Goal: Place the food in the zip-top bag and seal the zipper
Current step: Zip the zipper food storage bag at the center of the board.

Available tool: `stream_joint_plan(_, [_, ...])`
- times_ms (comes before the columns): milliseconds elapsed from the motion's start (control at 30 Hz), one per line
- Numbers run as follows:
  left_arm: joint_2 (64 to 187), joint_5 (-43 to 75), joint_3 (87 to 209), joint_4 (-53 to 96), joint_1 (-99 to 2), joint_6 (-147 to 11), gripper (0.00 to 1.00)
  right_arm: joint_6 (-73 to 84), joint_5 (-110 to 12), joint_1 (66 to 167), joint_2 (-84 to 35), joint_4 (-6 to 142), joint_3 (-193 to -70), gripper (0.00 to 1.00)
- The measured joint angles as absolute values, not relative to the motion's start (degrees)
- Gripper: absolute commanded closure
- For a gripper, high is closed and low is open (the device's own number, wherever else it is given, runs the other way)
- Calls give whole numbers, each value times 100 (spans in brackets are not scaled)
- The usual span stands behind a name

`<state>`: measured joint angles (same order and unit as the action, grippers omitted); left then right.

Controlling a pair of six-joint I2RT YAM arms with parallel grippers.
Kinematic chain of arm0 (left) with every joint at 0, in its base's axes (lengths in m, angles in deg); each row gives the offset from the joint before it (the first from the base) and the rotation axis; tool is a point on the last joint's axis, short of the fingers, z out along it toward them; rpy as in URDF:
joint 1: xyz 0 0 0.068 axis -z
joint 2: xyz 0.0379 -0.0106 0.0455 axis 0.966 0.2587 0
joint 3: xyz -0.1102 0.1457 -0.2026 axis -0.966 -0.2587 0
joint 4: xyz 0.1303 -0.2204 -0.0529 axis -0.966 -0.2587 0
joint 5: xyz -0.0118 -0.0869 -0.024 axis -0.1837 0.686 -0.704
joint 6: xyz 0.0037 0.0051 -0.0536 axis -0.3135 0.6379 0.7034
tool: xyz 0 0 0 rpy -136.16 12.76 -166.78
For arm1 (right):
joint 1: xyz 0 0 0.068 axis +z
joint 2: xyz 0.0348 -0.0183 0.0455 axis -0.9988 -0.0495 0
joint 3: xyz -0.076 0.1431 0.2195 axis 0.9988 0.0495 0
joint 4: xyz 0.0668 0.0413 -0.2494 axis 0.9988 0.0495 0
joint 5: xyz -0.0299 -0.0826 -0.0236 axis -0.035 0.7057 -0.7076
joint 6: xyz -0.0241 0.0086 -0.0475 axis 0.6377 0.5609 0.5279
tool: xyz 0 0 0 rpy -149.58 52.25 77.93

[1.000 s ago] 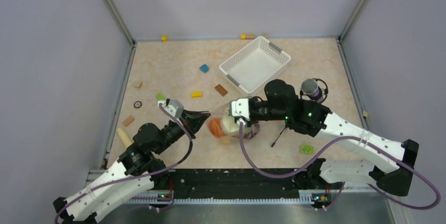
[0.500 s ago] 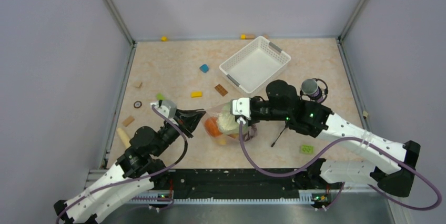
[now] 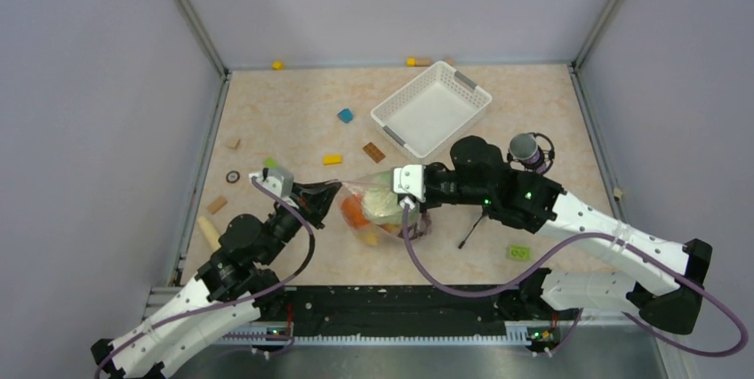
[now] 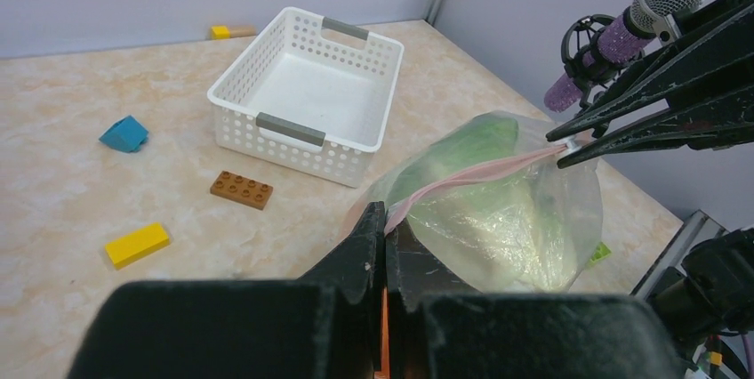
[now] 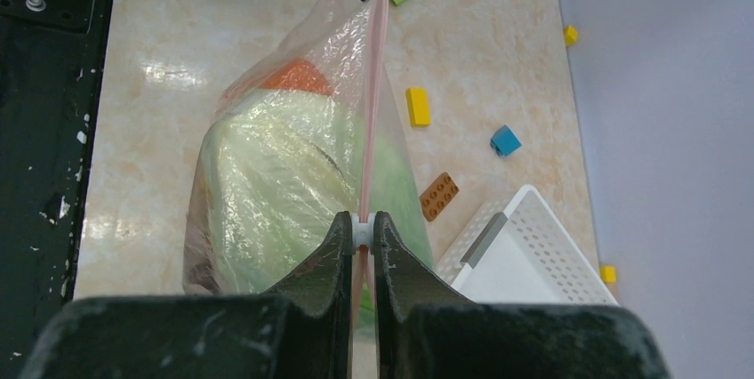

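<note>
**A:** How much of the task is judged done?

**B:** The food is seen inside the bag point(image 3: 381, 212), which is held at the centre of the top view, below the basket point(image 3: 398, 136). Lettuce point(image 5: 267, 165) and an orange piece point(image 5: 293, 76) can be made out through the plastic. The other pieces cannot be told apart. No produce is seen lying outside the bag.

**A:** And the zipper?

**B:** The zipper point(image 4: 471, 176) is stretched taut between the two arms. Its left end is pinched by the closed fingers of the left gripper point(image 4: 386, 229), and its white slider is clamped partway along in the closed right gripper point(image 5: 360, 232). Only a single pink line is seen between the grippers, so the seal is judged made along that stretch, but beyond the slider the strands are still separate. The very left end is hidden by the fingers.

**A:** What is left?

**B:** Little, it is thought. The rest of the zipper would have to be drawn through the slider, and the bag would then be set down and released.
</note>
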<state>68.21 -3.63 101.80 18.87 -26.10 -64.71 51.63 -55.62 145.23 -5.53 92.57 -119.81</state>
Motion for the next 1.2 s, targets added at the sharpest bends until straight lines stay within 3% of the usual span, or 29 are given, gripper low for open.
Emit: stream_joint_plan(1200, [6262,-2758,10162,1063,-2610,-5835,100,5196,-5323,14510,-789,9423,-12110,100])
